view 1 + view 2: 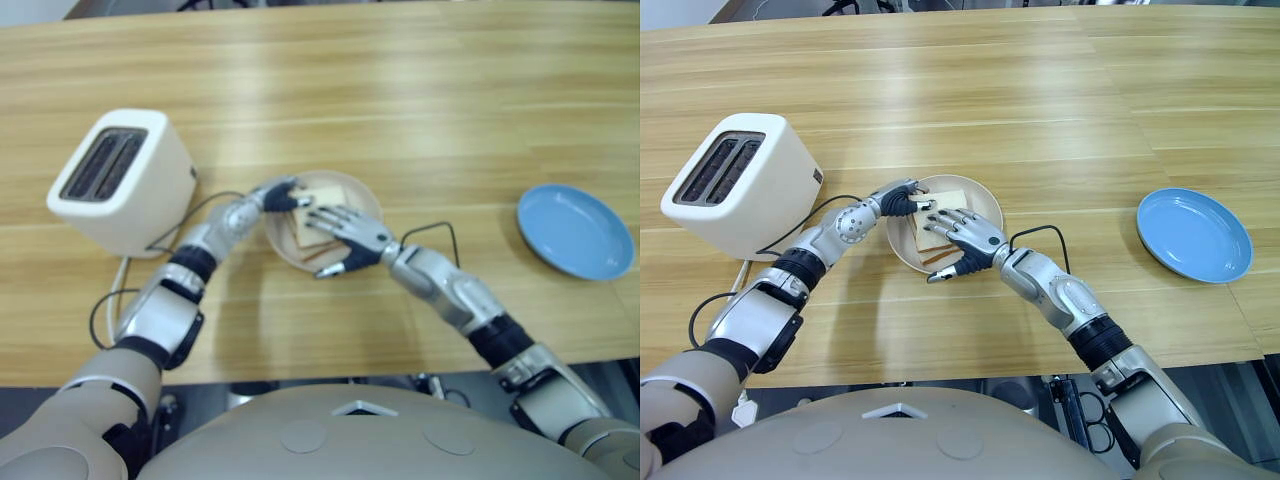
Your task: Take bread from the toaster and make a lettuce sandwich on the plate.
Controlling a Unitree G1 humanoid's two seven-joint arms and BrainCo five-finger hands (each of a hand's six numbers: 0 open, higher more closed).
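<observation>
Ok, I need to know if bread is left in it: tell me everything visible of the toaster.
The toaster is a cream, boxy two-slot unit with rounded corners and a smooth, plastic-looking shell. It stands upright on the wooden table at the robot's left, askew to the table edge. Both top slots look dark; nothing sticks up. A dark cable runs beside it. The left hand and right hand are off it, at the plate.
</observation>
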